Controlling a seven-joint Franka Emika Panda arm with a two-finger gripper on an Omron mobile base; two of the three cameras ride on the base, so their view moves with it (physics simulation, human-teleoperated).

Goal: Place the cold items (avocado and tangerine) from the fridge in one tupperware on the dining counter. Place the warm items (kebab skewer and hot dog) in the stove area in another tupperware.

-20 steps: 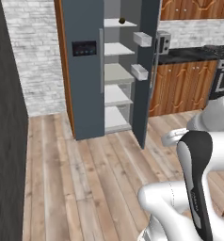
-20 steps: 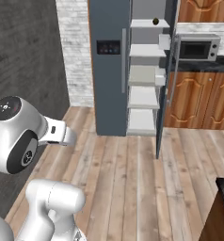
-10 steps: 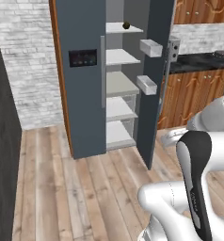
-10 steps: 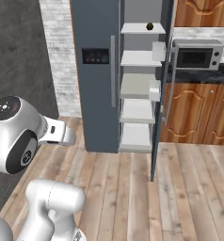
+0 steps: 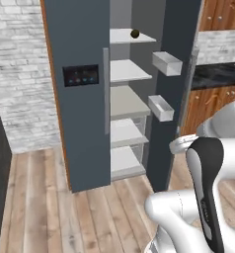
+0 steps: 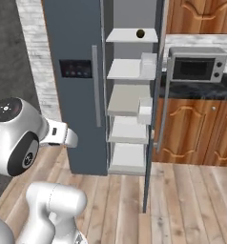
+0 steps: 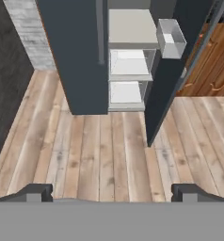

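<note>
The tall dark grey fridge (image 5: 80,99) stands ahead with its right door (image 5: 171,99) swung open. On its top white shelf sits a small dark round item, which I take for the avocado (image 5: 135,33) (image 6: 140,34). The tangerine, kebab skewer, hot dog and tupperware are out of view. In the hand view my gripper (image 7: 113,193) is open with nothing between its fingertips (image 7: 38,190). It points down at the wooden floor in front of the fridge's (image 7: 71,56) lower shelves, well short of them.
Two clear bins (image 5: 167,63) hang on the inside of the open door. A microwave (image 6: 196,69) sits on the dark counter right of the fridge, above wooden cabinets (image 6: 191,128). A grey brick wall (image 5: 20,74) lies to the left. Wooden floor (image 7: 114,141) spreads before the fridge.
The whole picture has shifted: the base has driven closer to the fridge, which now looms larger and more centred. The gripper stays open.
</note>
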